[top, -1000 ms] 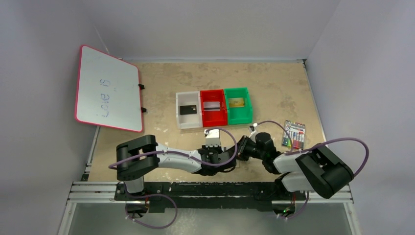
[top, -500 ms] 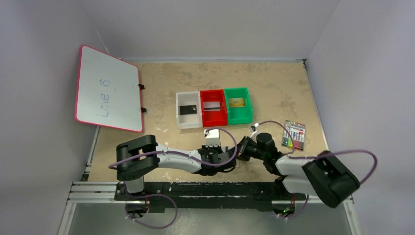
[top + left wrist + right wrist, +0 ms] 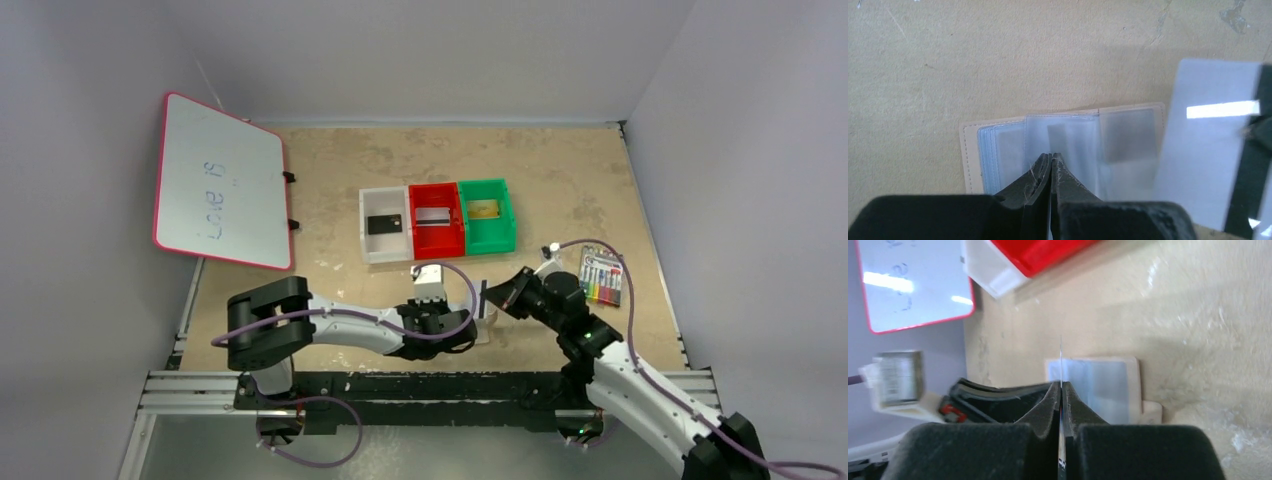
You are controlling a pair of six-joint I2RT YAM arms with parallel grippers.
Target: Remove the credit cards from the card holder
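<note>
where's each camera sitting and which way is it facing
top external: above, behind the bases, looking down at the table; both arms show.
left wrist: faces down onto the card holder; shut left gripper shows.
right wrist: faces the table; right gripper pinching a credit card edge-on.
shared: both wrist views show the card holder.

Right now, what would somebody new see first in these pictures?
Probably the three bright bins mid-table, white, red and green, each holding a card. Next comes the pink-framed whiteboard at the left edge. Near the front, the right gripper pinches a pale card upright, while the left gripper, shut, rests on the open holder.
</note>
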